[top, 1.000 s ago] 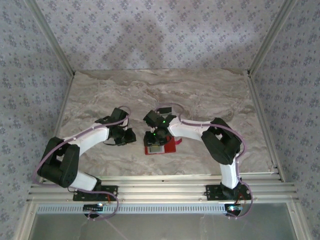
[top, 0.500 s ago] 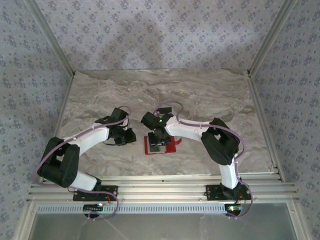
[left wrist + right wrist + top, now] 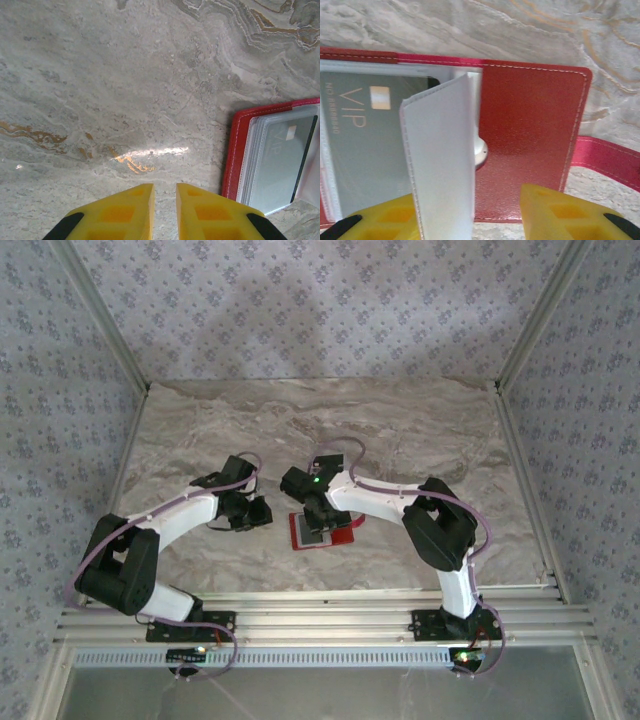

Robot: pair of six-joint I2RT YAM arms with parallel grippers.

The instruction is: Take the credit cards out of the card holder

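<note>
The red card holder [image 3: 343, 535] lies open on the marble table between the two arms. A grey credit card [image 3: 365, 130] marked VIP sits inside its clear left pocket. It appears again at the right edge of the left wrist view as the credit card [image 3: 285, 160] in the card holder [image 3: 235, 150]. My right gripper [image 3: 470, 220] hangs open just above the holder [image 3: 530, 135]. A pale pocket flap [image 3: 440, 160] stands upright between its fingers, beside the left one. My left gripper [image 3: 165, 192] hovers over bare table left of the holder, its jaws a narrow gap apart with nothing between them.
The holder's red snap strap [image 3: 610, 157] trails to the right on the table. A metal rail [image 3: 320, 600] runs along the near edge by the arm bases. Patterned walls close in the back and both sides.
The right gripper has shifted slightly to the right over the holder and its jaws have widened. The left arm has stayed still.
</note>
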